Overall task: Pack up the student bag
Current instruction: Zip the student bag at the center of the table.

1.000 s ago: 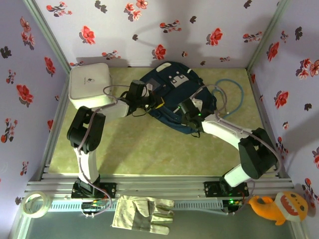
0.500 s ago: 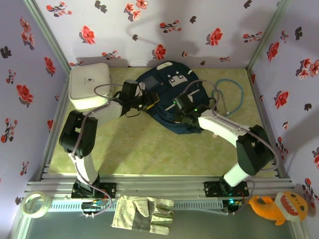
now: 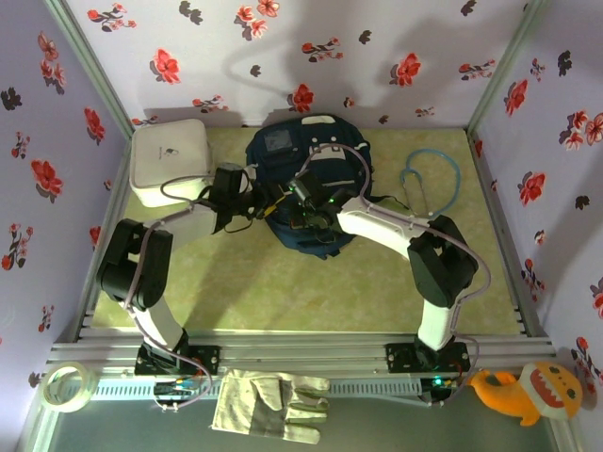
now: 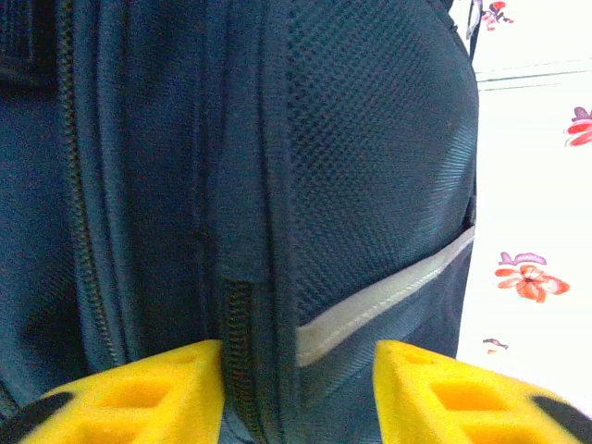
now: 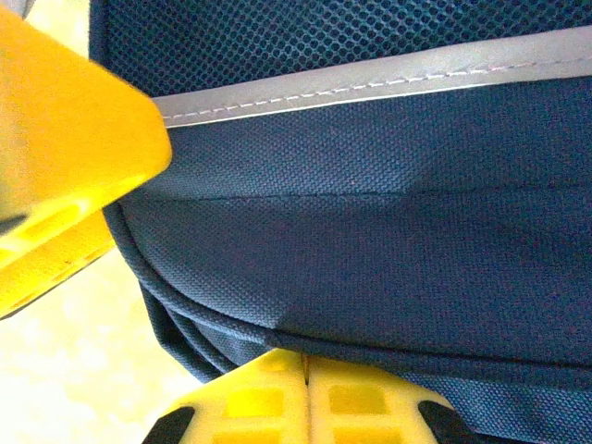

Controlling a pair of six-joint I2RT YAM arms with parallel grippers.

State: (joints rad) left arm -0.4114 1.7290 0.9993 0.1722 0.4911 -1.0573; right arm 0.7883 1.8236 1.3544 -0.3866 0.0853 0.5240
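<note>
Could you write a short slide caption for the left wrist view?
Left gripper astride the zipper seam of the navy bag.

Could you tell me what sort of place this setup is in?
Probably a robot test booth: floral-papered walls, an aluminium frame around a table, and two robot arms handling a navy backpack.

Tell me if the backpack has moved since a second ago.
Yes. The backpack has shifted left, closer to the white box.

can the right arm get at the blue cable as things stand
Probably yes: the blue cable lies uncovered right of the backpack; the right gripper, holding the backpack, would first need to let go, then swing over.
</note>
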